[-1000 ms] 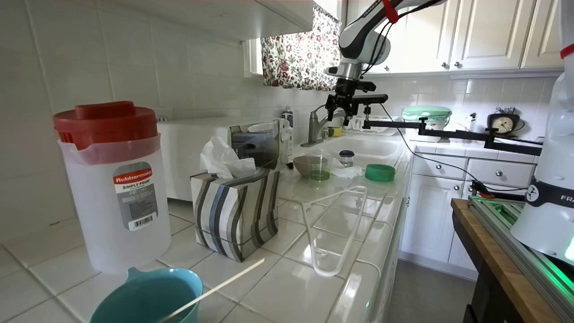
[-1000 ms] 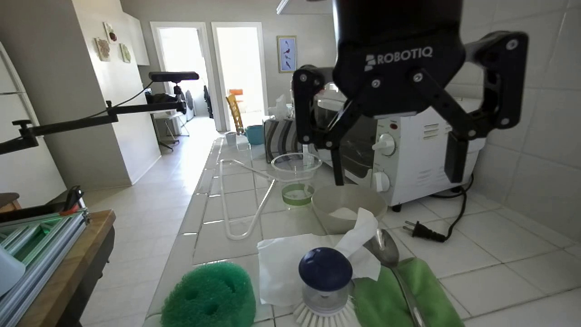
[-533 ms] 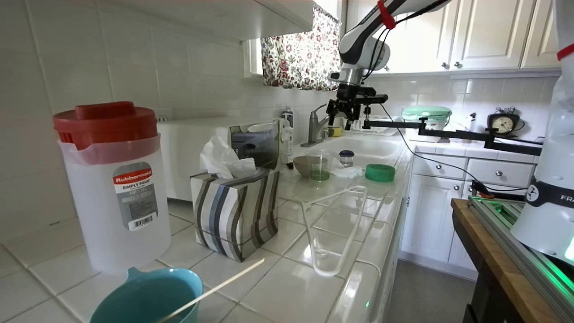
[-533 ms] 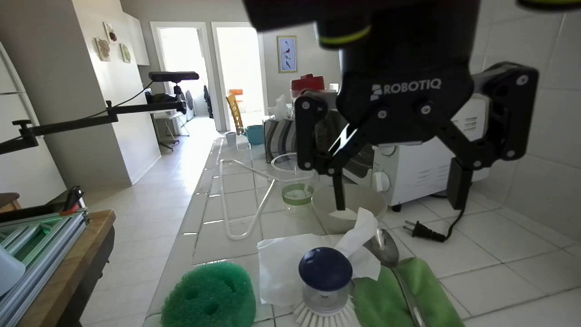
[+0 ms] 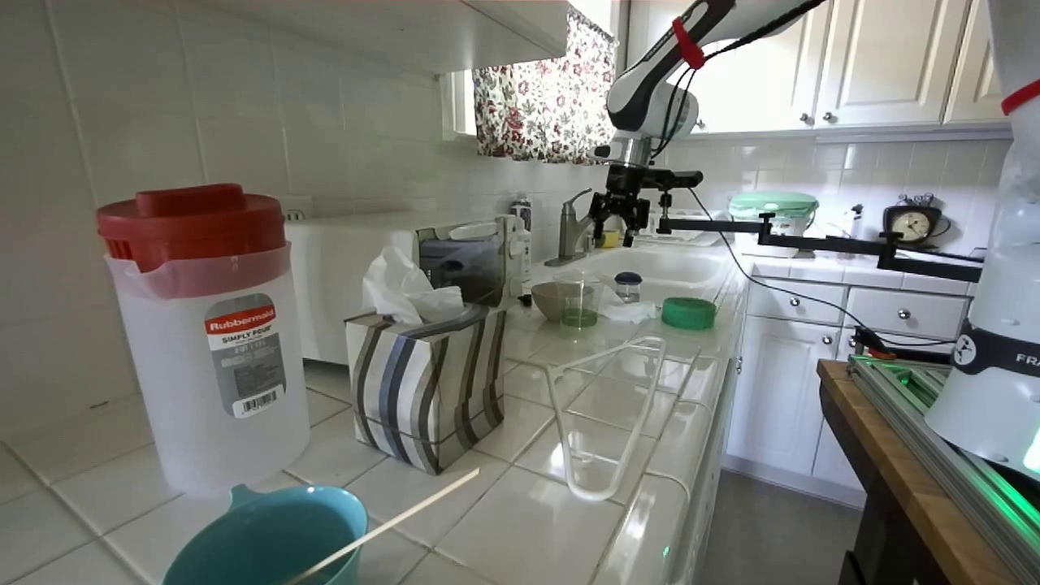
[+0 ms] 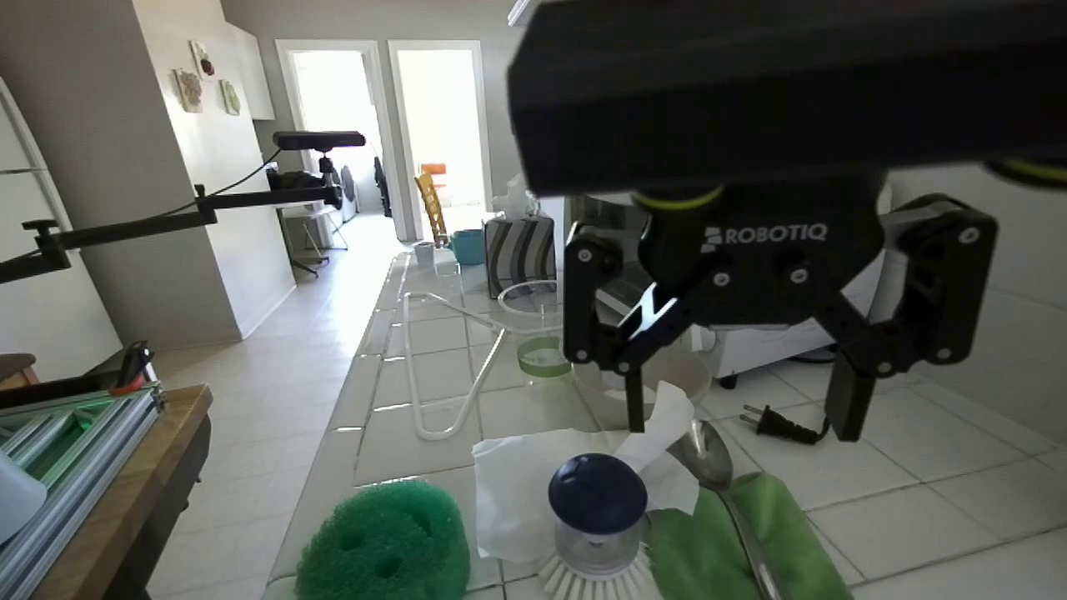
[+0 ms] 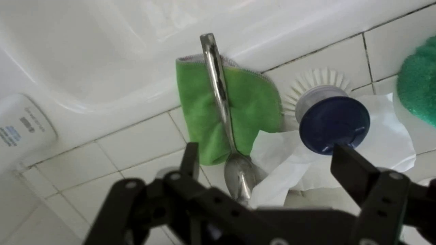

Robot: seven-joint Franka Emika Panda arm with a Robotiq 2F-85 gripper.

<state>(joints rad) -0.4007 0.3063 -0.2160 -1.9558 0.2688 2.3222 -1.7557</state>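
At the left edge of the wrist view I see a white bottle [image 7: 25,127]. Near the middle lies a green cloth [image 7: 252,100] with a metal spoon [image 7: 224,112] across it, its bowl pointing down the frame. At the bottom hangs the gripper [image 7: 265,147], fingers spread wide. Right of centre, white paper [image 7: 315,172] lies partly hidden behind a blue-knobbed brush [image 7: 328,117]; a green scrubber [image 7: 419,83] sits at the right edge.

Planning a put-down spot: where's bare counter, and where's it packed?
Bare tile between green cloth, black plug and tiled wall; another patch between tissue box, wooden stick and white frame. Crowded: beneath and near the open gripper, where spoon, paper and brush sit close together.
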